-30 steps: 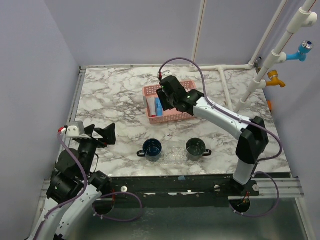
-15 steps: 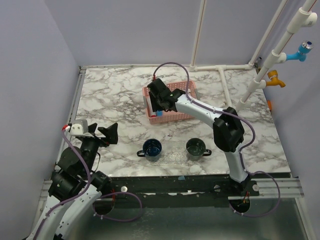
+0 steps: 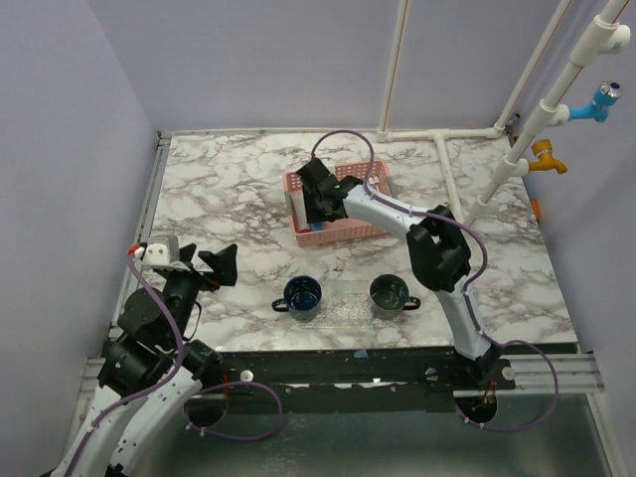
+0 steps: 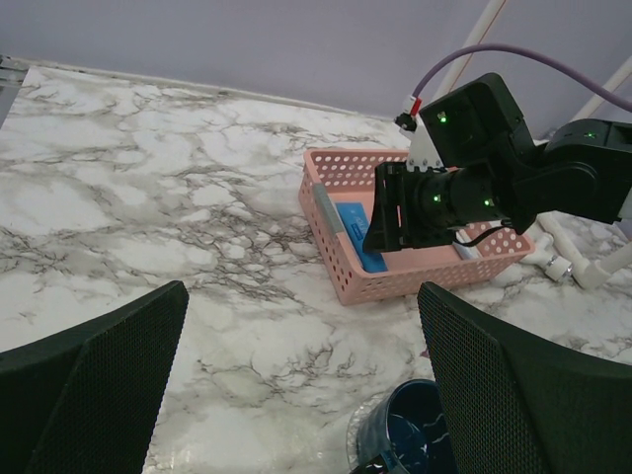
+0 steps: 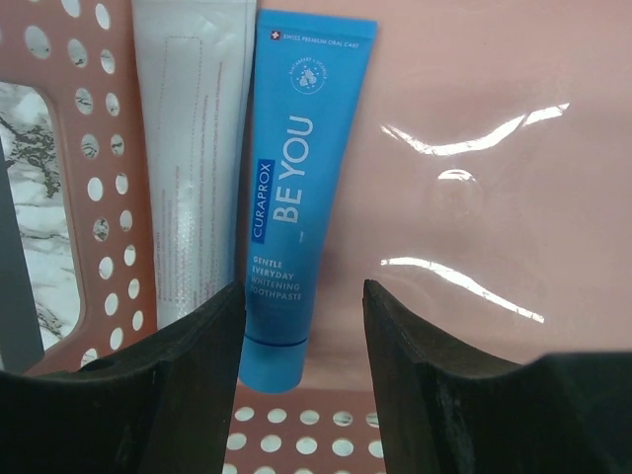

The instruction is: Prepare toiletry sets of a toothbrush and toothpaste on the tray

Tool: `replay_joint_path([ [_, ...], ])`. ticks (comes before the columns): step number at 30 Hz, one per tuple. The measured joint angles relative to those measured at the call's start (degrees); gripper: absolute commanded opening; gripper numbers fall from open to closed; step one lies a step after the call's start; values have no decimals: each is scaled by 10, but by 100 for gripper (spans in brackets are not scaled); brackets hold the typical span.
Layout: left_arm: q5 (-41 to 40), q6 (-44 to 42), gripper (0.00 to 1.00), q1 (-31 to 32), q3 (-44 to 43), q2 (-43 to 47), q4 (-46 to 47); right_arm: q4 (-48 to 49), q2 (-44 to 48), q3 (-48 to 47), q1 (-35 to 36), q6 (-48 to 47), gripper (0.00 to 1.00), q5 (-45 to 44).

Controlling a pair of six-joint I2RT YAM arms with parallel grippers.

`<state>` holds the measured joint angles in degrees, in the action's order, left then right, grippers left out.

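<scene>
Since a second ago our right gripper (image 5: 302, 316) has edged left and dipped into the pink basket (image 3: 350, 236); its fingers stand apart over the blue toothpaste tube (image 5: 296, 188), which lies flat against a white packet (image 5: 193, 148); we judge that closing off-centre may pinch both; our left gripper (image 4: 296, 395) hangs spread wide; the tray (image 3: 346, 300) sits between navy mug (image 3: 302, 294) and green mug (image 3: 389, 294).

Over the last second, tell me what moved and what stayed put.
The right gripper edged left over the pink basket and dropped toward its left end. Open, it now frames the end of the blue toothpaste tube; nothing is gripped yet. The left gripper barely shifted. The navy mug, dark green mug, clear tray and basket stayed put.
</scene>
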<state>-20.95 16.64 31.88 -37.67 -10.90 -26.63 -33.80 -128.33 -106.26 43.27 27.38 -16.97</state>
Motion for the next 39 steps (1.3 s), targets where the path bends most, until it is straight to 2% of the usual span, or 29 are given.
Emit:
replay_joint_path([
  [11,2,0,99,0,0,-8,1,-5,-36,-17,-2,2,53,26],
  [14,2,0,99,0,0,-8,1,-10,-43,-23,-2,2,48,26],
  [20,2,0,99,0,0,-11,2,-11,-43,-26,-2,-2,29,26],
  [23,2,0,99,0,0,-12,2,-15,-43,-32,-2,-5,26,25],
  [33,10,-1,99,0,0,-21,4,-32,-41,-81,-5,-28,24,-3],
  [39,32,-2,99,0,0,-32,7,-36,-4,-76,-6,-47,24,-16],
])
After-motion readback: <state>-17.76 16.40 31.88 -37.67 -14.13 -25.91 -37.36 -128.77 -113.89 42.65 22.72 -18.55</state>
